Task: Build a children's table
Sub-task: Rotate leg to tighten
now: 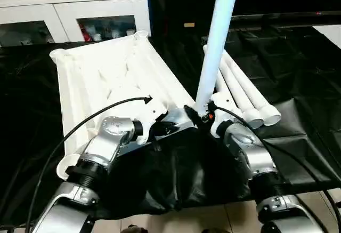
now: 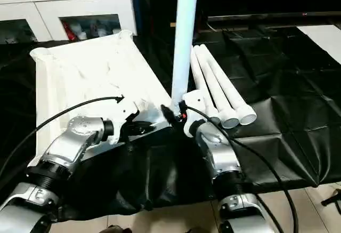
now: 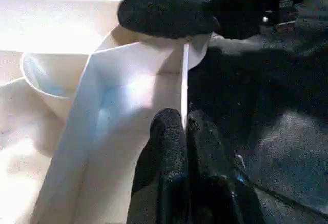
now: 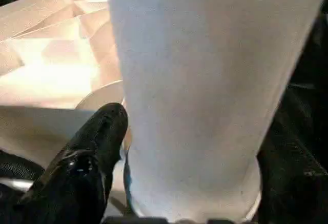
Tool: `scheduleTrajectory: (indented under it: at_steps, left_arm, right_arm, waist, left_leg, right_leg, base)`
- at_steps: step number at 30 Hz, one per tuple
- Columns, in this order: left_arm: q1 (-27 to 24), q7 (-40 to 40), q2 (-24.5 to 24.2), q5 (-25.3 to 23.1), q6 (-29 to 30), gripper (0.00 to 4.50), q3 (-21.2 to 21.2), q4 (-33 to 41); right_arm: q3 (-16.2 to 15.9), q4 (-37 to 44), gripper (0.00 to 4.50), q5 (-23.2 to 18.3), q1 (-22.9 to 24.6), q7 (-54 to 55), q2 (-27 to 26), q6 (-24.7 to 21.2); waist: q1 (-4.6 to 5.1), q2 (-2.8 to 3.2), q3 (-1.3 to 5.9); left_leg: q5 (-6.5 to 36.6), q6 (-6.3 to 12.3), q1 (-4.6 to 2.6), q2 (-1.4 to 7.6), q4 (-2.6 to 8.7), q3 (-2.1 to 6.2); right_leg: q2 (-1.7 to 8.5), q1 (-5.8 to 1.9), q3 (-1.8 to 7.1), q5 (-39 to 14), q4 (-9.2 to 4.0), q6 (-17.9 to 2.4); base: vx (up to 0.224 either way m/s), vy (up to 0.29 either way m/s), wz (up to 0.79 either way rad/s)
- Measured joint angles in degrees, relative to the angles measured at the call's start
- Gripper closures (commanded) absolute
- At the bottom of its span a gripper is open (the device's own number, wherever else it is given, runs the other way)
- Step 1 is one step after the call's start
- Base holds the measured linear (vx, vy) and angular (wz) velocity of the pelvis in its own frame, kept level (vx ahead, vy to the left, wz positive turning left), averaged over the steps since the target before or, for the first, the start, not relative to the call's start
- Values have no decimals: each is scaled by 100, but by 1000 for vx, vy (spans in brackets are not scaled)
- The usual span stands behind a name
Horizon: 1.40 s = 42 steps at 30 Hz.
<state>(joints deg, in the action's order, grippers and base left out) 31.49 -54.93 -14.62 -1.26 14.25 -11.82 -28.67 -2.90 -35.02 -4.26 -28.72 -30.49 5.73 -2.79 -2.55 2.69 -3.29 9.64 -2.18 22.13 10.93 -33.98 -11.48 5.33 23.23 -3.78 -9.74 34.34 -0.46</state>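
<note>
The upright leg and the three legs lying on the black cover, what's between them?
Nothing: in the right eye view, the upright leg rises right beside the lying legs, with bare black cover beyond them.

black-covered table [image 1: 298,115], tabletop [image 1: 101,78], spare legs [image 1: 245,91]

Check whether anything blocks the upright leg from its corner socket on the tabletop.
Nothing visible does. The upright leg already has its foot at the tabletop's near corner socket, between the two pincers. The spare legs lie beside it on the black cover, out of the way.
</note>
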Motion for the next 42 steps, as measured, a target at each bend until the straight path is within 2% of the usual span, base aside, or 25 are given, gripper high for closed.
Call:
scheduleTrajectory:
  at_steps: [4, 10, 14, 15, 18, 20, 22, 26, 31, 33, 37, 42]
  left_arm:
    - [2, -685, -289, 68, -350, 450, -118, -63]
    - [252, -1493, -536, 157, -862, 450, -222, -618]
    - [364, -1987, -673, 164, -1074, 450, -276, -862]
    - [407, -2121, -701, 164, -1109, 450, -305, -946]
    - [493, -2403, -738, 164, -1265, 450, -369, -1122]
    - [553, -2496, -731, 164, -1351, 450, -417, -1227]
    - [614, -2607, -731, 162, -1469, 450, -444, -1370]
    - [691, -2710, -731, 160, -1593, 450, -447, -1542]
    - [725, -2739, -724, 160, -1656, 450, -427, -1619]
    - [726, -2639, -679, 160, -1629, 450, -373, -1633]
    - [740, -1997, -566, 152, -1478, 450, -229, -1667]
    - [595, -831, -186, 77, -967, 450, -73, -1355]
  right_arm:
    - [-233, 35, 67, -96, -1, -1155, 439, -7]
    - [-567, 266, 67, -261, 0, -2706, 1104, -158]
    - [-749, 349, 67, -316, -2, -3450, 1361, -204]
    - [-790, 349, 94, -344, -6, -3636, 1411, -216]
    - [-882, 349, 105, -365, -47, -3986, 1521, -245]
    - [-905, 349, 134, -366, -54, -4111, 1529, -280]
    - [-945, 349, 143, -379, -54, -4154, 1527, -286]
    - [-970, 359, 171, -408, -54, -4207, 1527, -294]
    - [-943, 451, 177, -412, -17, -4144, 1465, -358]
    - [-841, 465, 178, -428, 21, -3937, 1365, -427]
    - [-502, 391, 178, -418, 68, -2854, 1002, -485]
    - [-71, 197, 178, -234, 85, -1119, 443, -403]
  waist:
    - [-48, 1, -1]
    - [-254, -1, -2]
    - [-315, -2, -2]
    - [-326, -3, -3]
    - [-352, -4, -3]
    - [-377, -5, -2]
    - [-390, -4, -2]
    - [-387, -5, -2]
    - [-391, -4, -2]
    - [-380, -5, -2]
    - [-293, -4, -2]
    - [-113, -5, -2]
  left_leg:
    - [0, 0, 4, 0, 1, 0]
    - [-1, 1, 15, 1, -11, -4]
    - [-1, 2, 15, 2, -14, -5]
    - [-1, 2, 16, 2, -15, -5]
    - [-1, 2, 16, 2, -16, -5]
    - [-1, 2, 16, 2, -16, -4]
    - [-1, 1, 15, 2, -17, -4]
    - [-1, 1, 15, 3, -17, -4]
    - [-1, 1, 15, 3, -17, -4]
    - [-1, 1, 14, 4, -17, -4]
    - [-1, 0, 8, 4, -20, -4]
    - [-1, -1, 1, 2, -16, -1]
  right_leg:
    - [0, 1, -1, 0, -1, 0]
    - [2, 0, 0, 1, 0, -2]
    - [4, -5, 0, 1, 2, -2]
    - [4, -5, 0, 1, 2, -2]
    - [5, -6, 0, 1, 3, -2]
    - [5, -7, 0, 1, 4, -2]
    - [5, -7, 0, 1, 6, -2]
    - [5, -7, -1, 1, 7, -2]
    - [5, -7, -1, 1, 8, -2]
    - [5, -6, -1, 3, 9, -5]
    - [4, -6, 1, 5, 15, -9]
    - [4, -1, 1, 6, 13, -9]
  base:
    - [0, 0, 0]
    - [0, 0, 0]
    - [0, 0, 0]
    - [0, 0, 0]
    - [0, 0, 0]
    - [0, 0, 0]
    - [0, 0, 0]
    - [0, 0, 0]
    - [0, 0, 0]
    - [0, 0, 0]
    - [0, 0, 0]
    - [0, 0, 0]
